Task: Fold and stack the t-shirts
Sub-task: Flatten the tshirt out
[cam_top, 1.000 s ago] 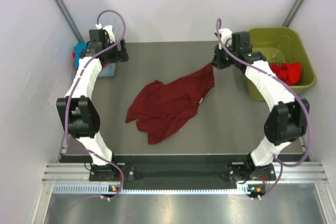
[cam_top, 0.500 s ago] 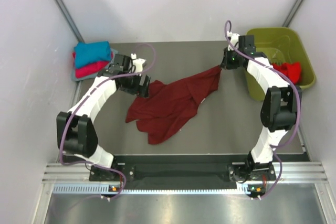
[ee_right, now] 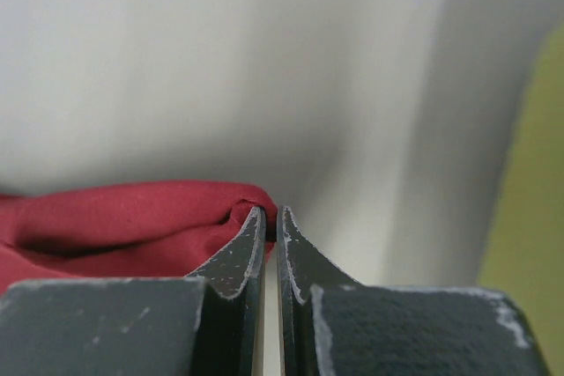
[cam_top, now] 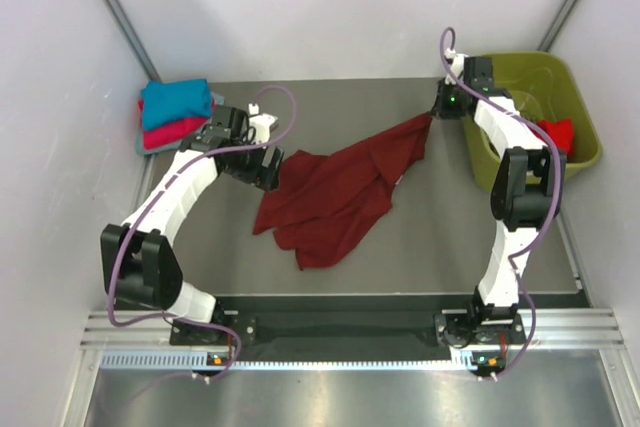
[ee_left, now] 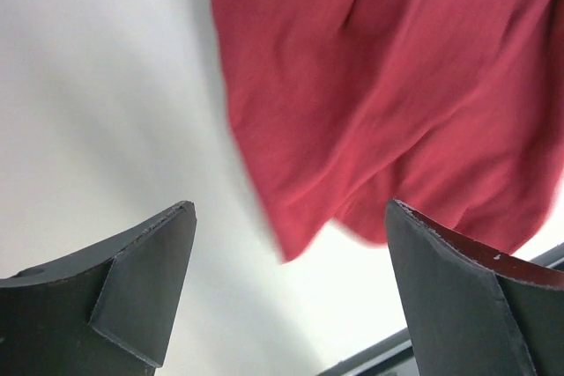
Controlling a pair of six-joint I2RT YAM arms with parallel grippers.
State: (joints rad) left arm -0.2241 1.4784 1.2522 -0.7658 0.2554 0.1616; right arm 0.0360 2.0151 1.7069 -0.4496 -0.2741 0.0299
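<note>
A dark maroon t-shirt [cam_top: 335,192] lies crumpled on the table's middle. My right gripper [cam_top: 436,113] is shut on its far right corner and holds it stretched toward the basket; the pinched cloth [ee_right: 132,226] bunches left of the closed fingers [ee_right: 242,257]. My left gripper [cam_top: 268,169] is open just above the shirt's left edge [ee_left: 370,112], with a corner of the shirt showing between its fingers [ee_left: 141,279]. A folded teal shirt [cam_top: 176,101] sits on a pink-red one [cam_top: 168,131] at the far left. A bright red shirt [cam_top: 558,133] lies in the basket.
The olive-green basket [cam_top: 520,72] stands at the far right corner, right next to my right gripper. A pale grey-blue cloth edge [cam_top: 146,147] shows under the stack. White walls close in the far and side edges.
My right gripper has pulled the maroon shirt's corner farther right and back. My left arm has swung from the stack to the shirt's left edge. The shirt has shifted right.
</note>
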